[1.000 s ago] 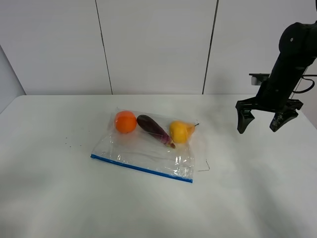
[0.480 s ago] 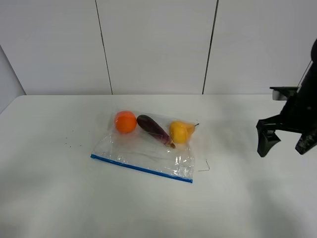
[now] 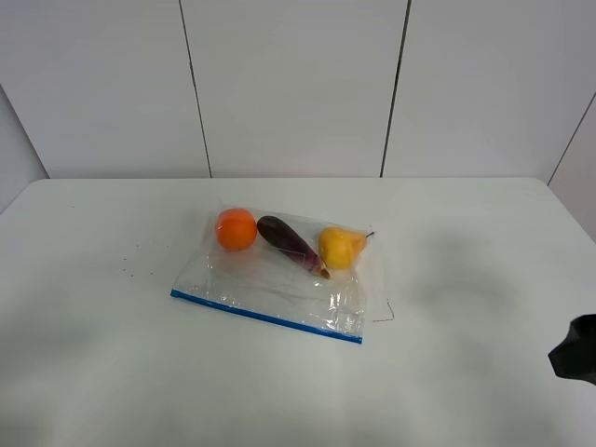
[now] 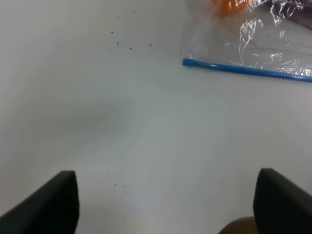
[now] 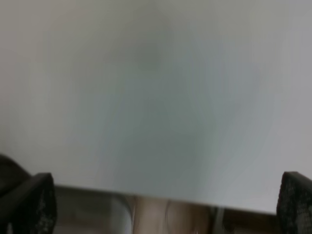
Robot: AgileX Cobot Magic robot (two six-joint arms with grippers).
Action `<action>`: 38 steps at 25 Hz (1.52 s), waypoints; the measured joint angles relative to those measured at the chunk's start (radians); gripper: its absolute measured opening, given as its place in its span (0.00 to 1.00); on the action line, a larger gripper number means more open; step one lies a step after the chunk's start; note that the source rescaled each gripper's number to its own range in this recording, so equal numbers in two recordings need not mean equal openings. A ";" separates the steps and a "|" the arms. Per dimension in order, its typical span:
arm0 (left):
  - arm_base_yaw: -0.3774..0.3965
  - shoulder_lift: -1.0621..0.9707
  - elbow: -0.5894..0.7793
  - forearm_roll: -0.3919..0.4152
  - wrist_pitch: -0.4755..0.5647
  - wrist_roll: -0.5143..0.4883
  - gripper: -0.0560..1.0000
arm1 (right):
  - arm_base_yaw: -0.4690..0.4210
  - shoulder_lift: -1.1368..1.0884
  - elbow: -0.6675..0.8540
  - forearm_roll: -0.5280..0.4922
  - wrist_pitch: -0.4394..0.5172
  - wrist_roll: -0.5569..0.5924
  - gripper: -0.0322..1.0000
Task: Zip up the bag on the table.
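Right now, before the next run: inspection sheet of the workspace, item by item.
Surface: white table, a few dark specks left of the bag.
Job's things: clear bag lying flat, blue zip strip on its near edge; orange, eggplant, pear inside.
Clutter: nothing seen.
Grippers: left gripper open, holding nothing, short of the bag; right gripper open, holding nothing, at the table's right edge.
Cables: nothing seen.
Surroundings: plain white wall panels.
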 joint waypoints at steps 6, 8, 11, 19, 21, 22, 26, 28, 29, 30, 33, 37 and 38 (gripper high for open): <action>0.000 0.000 0.000 0.000 0.000 0.000 1.00 | 0.000 -0.407 0.083 -0.001 -0.017 0.001 1.00; 0.000 0.000 0.000 0.000 0.000 0.000 1.00 | 0.000 -0.529 0.099 -0.001 -0.014 0.003 1.00; 0.000 0.000 0.000 0.000 0.000 0.000 1.00 | 0.000 -0.669 0.101 -0.001 -0.014 0.006 1.00; 0.000 0.000 0.000 0.000 0.000 0.000 1.00 | 0.000 -0.786 0.107 -0.024 -0.014 0.031 1.00; 0.000 0.000 0.000 0.000 0.000 0.000 1.00 | 0.000 -0.786 0.107 -0.025 -0.014 0.034 1.00; 0.000 0.000 0.000 0.000 0.000 0.000 1.00 | 0.000 -0.786 0.107 -0.027 -0.014 0.035 1.00; 0.000 0.000 0.000 0.000 0.000 0.000 1.00 | 0.000 -0.786 0.107 -0.031 -0.014 0.041 1.00; 0.000 0.000 0.000 0.000 0.000 0.000 1.00 | 0.000 -0.786 0.107 -0.031 -0.014 0.041 1.00; 0.000 0.000 0.000 0.000 0.000 0.000 1.00 | 0.000 -0.786 0.107 -0.031 -0.014 0.041 1.00; 0.000 0.000 0.000 0.000 0.000 0.000 1.00 | 0.000 -0.786 0.107 -0.031 -0.014 0.041 1.00; 0.000 0.000 0.000 0.000 0.000 0.000 1.00 | 0.000 -0.786 0.107 -0.031 -0.014 0.041 1.00; 0.000 0.000 0.000 0.000 0.000 0.000 1.00 | 0.000 -0.786 0.107 -0.032 -0.014 0.041 1.00; 0.000 0.000 0.000 0.000 0.000 0.000 1.00 | 0.000 -0.786 0.107 -0.032 -0.014 0.041 1.00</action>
